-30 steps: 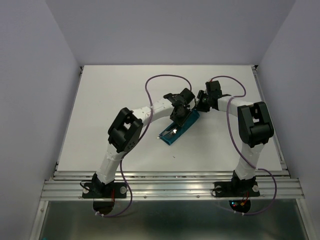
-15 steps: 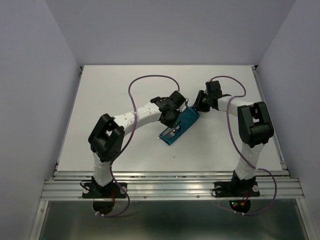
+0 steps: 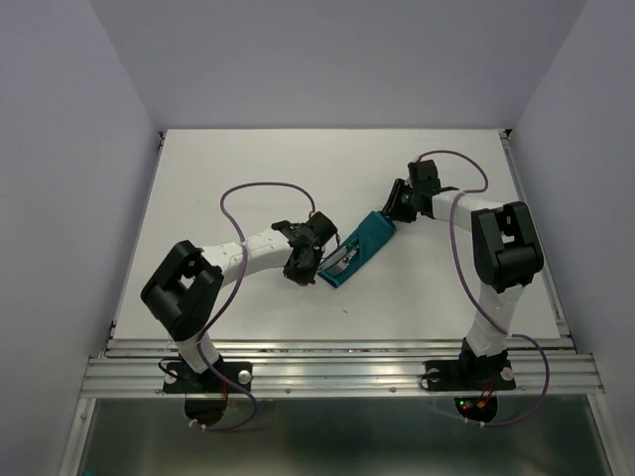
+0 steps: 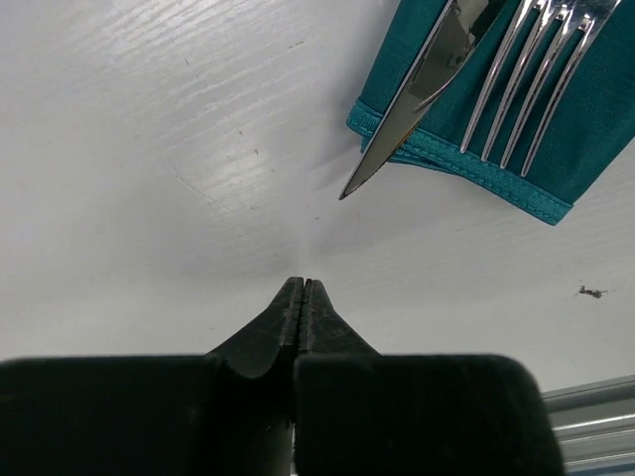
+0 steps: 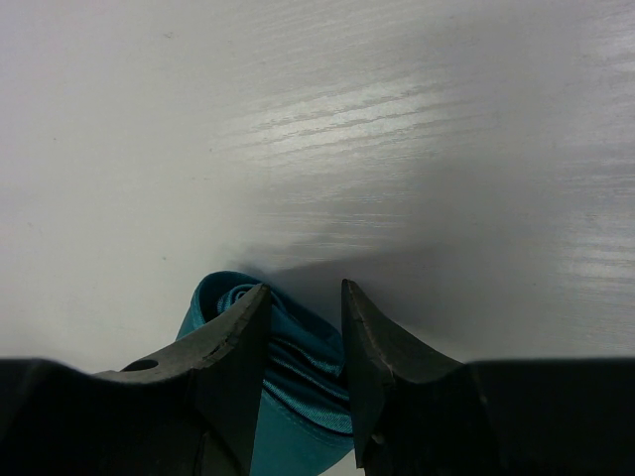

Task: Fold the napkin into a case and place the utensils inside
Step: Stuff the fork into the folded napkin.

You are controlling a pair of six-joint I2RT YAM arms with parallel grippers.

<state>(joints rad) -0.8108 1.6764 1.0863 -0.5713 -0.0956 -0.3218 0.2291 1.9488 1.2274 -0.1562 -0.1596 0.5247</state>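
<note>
We see a white table (image 3: 228,178) with a faint brushed grain. Pale lavender-grey walls (image 3: 60,149) close it in at the back and on both sides, and a ribbed metal rail (image 3: 337,372) runs along its near edge.

Near the middle of the table the case (image 3: 362,246), a narrow teal cloth pouch, lies flat and slanted, with its open end towards the near left. The utensils (image 3: 342,262) sit inside it, their shiny heads showing at that mouth. In the left wrist view a knife (image 4: 417,89) juts its tip past the hem onto the bare table, and a fork (image 4: 526,79) beside it rests its tines on the cloth.

The left gripper (image 4: 303,288) sits just off the mouth, its jaws pressed together on nothing. The right gripper (image 5: 305,288) pinches the far end of the case, with cloth filling the gap between its jaws.
</note>
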